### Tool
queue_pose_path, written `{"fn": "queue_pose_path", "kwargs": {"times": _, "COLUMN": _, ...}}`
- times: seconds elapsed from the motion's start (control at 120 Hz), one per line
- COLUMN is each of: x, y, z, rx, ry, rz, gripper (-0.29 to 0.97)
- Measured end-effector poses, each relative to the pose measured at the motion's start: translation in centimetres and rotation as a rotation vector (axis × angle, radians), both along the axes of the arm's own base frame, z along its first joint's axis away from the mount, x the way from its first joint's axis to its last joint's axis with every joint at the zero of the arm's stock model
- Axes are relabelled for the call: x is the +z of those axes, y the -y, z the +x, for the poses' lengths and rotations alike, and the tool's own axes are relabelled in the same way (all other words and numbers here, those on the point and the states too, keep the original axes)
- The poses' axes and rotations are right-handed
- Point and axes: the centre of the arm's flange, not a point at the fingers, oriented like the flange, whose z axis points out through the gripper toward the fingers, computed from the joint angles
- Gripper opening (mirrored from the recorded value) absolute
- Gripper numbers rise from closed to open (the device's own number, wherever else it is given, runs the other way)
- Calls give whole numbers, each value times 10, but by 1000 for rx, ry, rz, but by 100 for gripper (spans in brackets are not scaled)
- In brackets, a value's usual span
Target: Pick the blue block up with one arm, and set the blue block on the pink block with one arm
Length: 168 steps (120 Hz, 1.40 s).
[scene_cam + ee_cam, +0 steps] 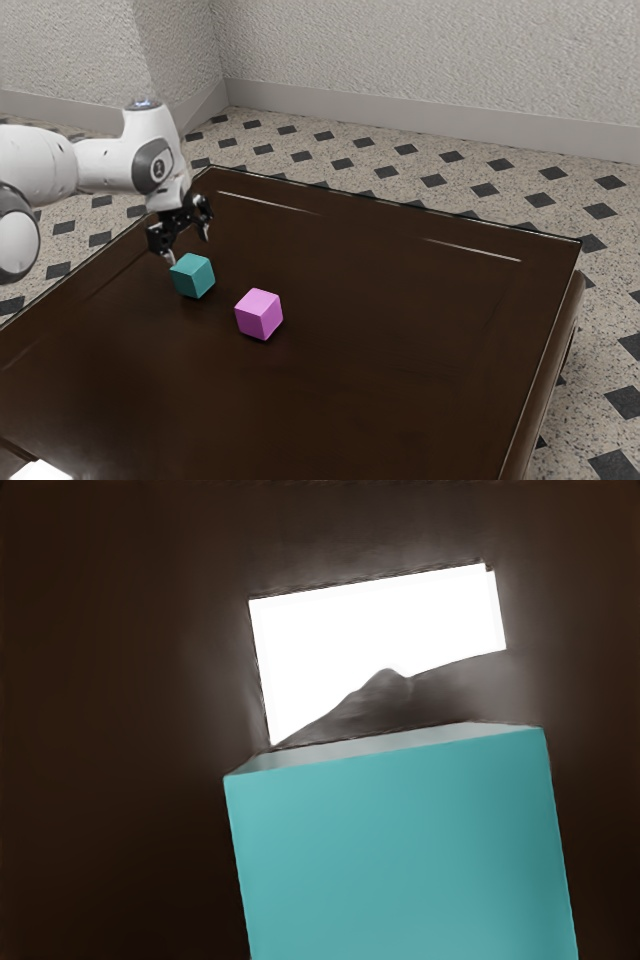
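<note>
Currently approach-to-grasp step. Gripper [180, 242] hovers just above blue block [193, 276], fingers spread wide, holding nothing. Blue block rests on table [400, 330]; pink block [259, 313] near, at its 4 o'clock. Next move likely: descend straight, straddle block, close, lift.

On the bench [420, 330], 2 blocks sit near each other without touching: block 1 [192, 276] lies just under the jaws, toward the exterior view's left and farther back, and block 2 [259, 313] lies toward the exterior view's right and nearer the front.
</note>
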Motion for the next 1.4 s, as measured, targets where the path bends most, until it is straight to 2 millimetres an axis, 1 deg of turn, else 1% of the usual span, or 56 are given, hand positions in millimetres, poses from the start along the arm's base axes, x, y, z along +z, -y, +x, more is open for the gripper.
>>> {"fn": "queue_pose_path", "kwargs": {"times": 0.058, "x": -7, "y": -3, "z": -1, "rx": 8, "ry": -5, "rz": -14, "gripper": 68}}
{"fn": "queue_pose_path", "kwargs": {"times": 0.142, "x": -13, "y": -4, "z": -2, "rx": 15, "ry": -7, "rz": -32, "gripper": 68}}
{"fn": "queue_pose_path", "kwargs": {"times": 0.308, "x": -19, "y": -6, "z": -3, "rx": 22, "ry": -11, "rz": -48, "gripper": 68}}
{"fn": "queue_pose_path", "kwargs": {"times": 0.433, "x": -24, "y": -11, "z": -8, "rx": 33, "ry": -20, "rz": -55, "gripper": 68}}
{"fn": "queue_pose_path", "kwargs": {"times": 0.592, "x": -36, "y": 1, "z": -11, "rx": 17, "ry": -45, "rz": -67, "gripper": 68}}
{"fn": "queue_pose_path", "kwargs": {"times": 0.708, "x": -43, "y": 4, "z": -12, "rx": 12, "ry": -55, "rz": -71, "gripper": 68}}
{"fn": "queue_pose_path", "kwargs": {"times": 0.75, "x": -46, "y": 4, "z": -12, "rx": 11, "ry": -58, "rz": -73, "gripper": 64}}
{"fn": "queue_pose_path", "kwargs": {"times": 0.833, "x": -50, "y": 7, "z": -12, "rx": 11, "ry": -62, "rz": -79, "gripper": 47}}
{"fn": "queue_pose_path", "kwargs": {"times": 0.867, "x": -45, "y": 8, "z": -13, "rx": 10, "ry": -57, "rz": -78, "gripper": 42}}
{"fn": "queue_pose_path", "kwargs": {"times": 0.908, "x": -14, "y": 19, "z": -21, "rx": -3, "ry": -36, "rz": -74, "gripper": 36}}
{"fn": "queue_pose_path", "kwargs": {"times": 0.983, "x": 72, "y": 57, "z": -54, "rx": -40, "ry": 19, "rz": -58, "gripper": 33}}
{"fn": "queue_pose_path", "kwargs": {"times": 1.008, "x": 100, "y": 77, "z": -64, "rx": -59, "ry": 32, "rz": -56, "gripper": 32}}
{"fn": "queue_pose_path", "kwargs": {"times": 1.05, "x": 137, "y": 117, "z": -76, "rx": -101, "ry": 46, "rz": -56, "gripper": 32}}
{"fn": "queue_pose_path", "kwargs": {"times": 1.067, "x": 148, "y": 133, "z": -79, "rx": -118, "ry": 46, "rz": -56, "gripper": 32}}
{"fn": "queue_pose_path", "kwargs": {"times": 1.092, "x": 157, "y": 154, "z": -83, "rx": -139, "ry": 41, "rz": -58, "gripper": 32}}
{"fn": "queue_pose_path", "kwargs": {"times": 1.125, "x": 165, "y": 175, "z": -85, "rx": -157, "ry": 33, "rz": -62, "gripper": 31}}
{"fn": "queue_pose_path", "kwargs": {"times": 1.167, "x": 171, "y": 197, "z": -85, "rx": -172, "ry": 22, "rz": -67, "gripper": 31}}
{"fn": "queue_pose_path", "kwargs": {"times": 1.25, "x": 155, "y": 235, "z": -80, "rx": -187, "ry": -34, "rz": -86, "gripper": 32}}
{"fn": "queue_pose_path", "kwargs": {"times": 1.275, "x": 149, "y": 244, "z": -79, "rx": -186, "ry": -49, "rz": -90, "gripper": 32}}
{"fn": "queue_pose_path", "kwargs": {"times": 1.317, "x": 138, "y": 247, "z": -76, "rx": -162, "ry": -71, "rz": -88, "gripper": 32}}
{"fn": "queue_pose_path", "kwargs": {"times": 1.35, "x": 125, "y": 241, "z": -72, "rx": -129, "ry": -90, "rz": -78, "gripper": 32}}
{"fn": "queue_pose_path", "kwargs": {"times": 1.4, "x": 114, "y": 231, "z": -69, "rx": -81, "ry": -106, "rz": -70, "gripper": 32}}
